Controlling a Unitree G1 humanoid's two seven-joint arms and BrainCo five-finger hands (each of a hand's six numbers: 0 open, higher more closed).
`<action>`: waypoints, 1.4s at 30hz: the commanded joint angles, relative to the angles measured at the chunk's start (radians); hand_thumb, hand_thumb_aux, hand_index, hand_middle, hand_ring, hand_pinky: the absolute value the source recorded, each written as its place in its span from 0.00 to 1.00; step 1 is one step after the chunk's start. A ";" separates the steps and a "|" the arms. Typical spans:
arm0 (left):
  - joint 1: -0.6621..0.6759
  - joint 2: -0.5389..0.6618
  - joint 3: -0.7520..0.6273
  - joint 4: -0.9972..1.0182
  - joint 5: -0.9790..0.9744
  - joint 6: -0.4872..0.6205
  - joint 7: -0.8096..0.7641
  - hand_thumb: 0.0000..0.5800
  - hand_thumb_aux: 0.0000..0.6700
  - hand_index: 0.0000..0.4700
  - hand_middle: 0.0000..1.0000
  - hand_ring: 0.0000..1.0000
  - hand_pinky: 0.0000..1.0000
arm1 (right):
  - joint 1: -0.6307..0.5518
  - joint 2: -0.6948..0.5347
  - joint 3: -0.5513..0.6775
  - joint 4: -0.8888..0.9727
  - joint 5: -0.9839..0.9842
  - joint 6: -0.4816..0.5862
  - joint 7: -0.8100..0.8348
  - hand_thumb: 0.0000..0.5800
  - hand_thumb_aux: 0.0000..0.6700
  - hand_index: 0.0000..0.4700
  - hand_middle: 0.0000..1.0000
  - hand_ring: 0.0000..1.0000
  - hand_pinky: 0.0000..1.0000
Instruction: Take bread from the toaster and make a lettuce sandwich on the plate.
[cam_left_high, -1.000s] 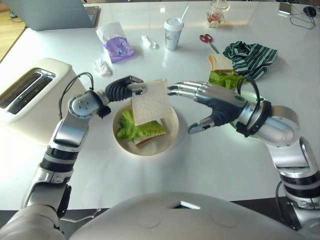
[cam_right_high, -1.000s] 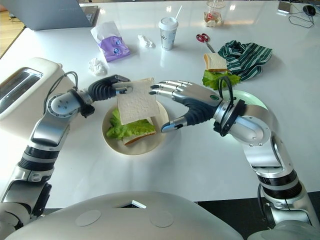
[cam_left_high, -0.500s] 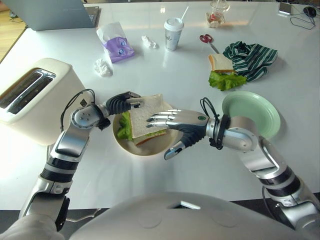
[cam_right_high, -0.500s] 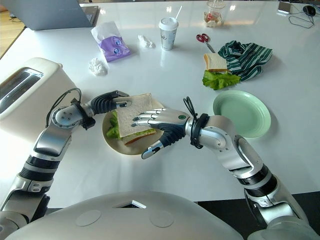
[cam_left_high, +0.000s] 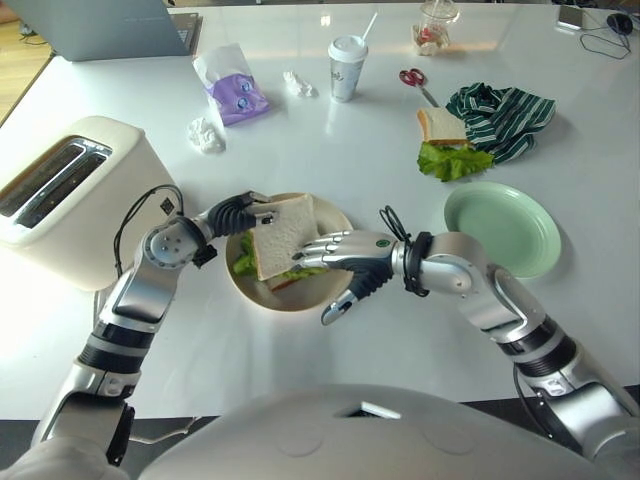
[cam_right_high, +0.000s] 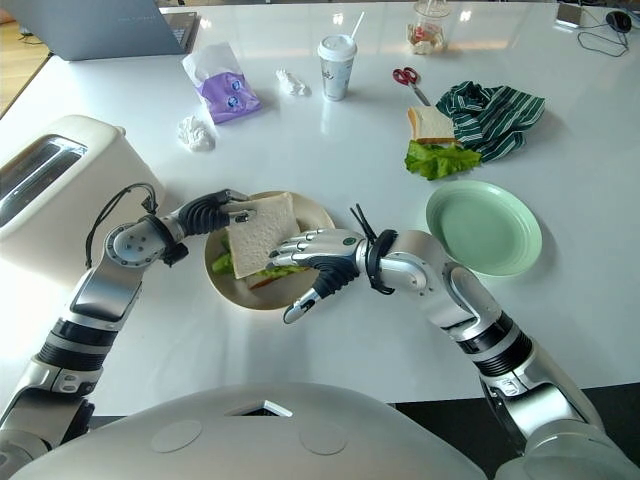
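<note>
On the surface (cam_left_high: 330, 130), bread (cam_left_high: 278, 232) is gripped tilted by the left robot hand (cam_left_high: 232, 214); lettuce (cam_left_high: 243, 264) could be dislodged by the spread right robot hand (cam_left_high: 350, 262).

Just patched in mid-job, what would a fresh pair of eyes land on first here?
Both hands meet over the tan plate in the middle: the left hand pinches a bread slice tilted above the lettuce, and the right hand, fingers spread, lies at the slice's lower edge. A green plate lies to the right, the toaster at far left.
</note>
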 joint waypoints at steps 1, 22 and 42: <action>0.014 0.005 -0.047 0.032 0.051 -0.024 -0.005 1.00 1.00 1.00 0.99 0.99 0.99 | -0.024 0.003 -0.001 -0.001 -0.003 0.001 0.021 0.00 0.00 0.00 0.00 0.00 0.00; -0.014 -0.016 -0.089 0.126 0.174 -0.095 0.043 1.00 1.00 1.00 0.00 0.00 0.00 | -0.031 0.032 0.080 0.099 -0.038 -0.037 0.047 0.00 0.00 0.00 0.00 0.00 0.00; -0.230 0.148 0.195 -0.085 0.541 -0.146 0.382 0.00 0.00 0.00 0.00 0.00 0.00 | 0.009 0.004 0.125 0.198 0.003 -0.028 0.086 0.00 0.00 0.00 0.00 0.00 0.00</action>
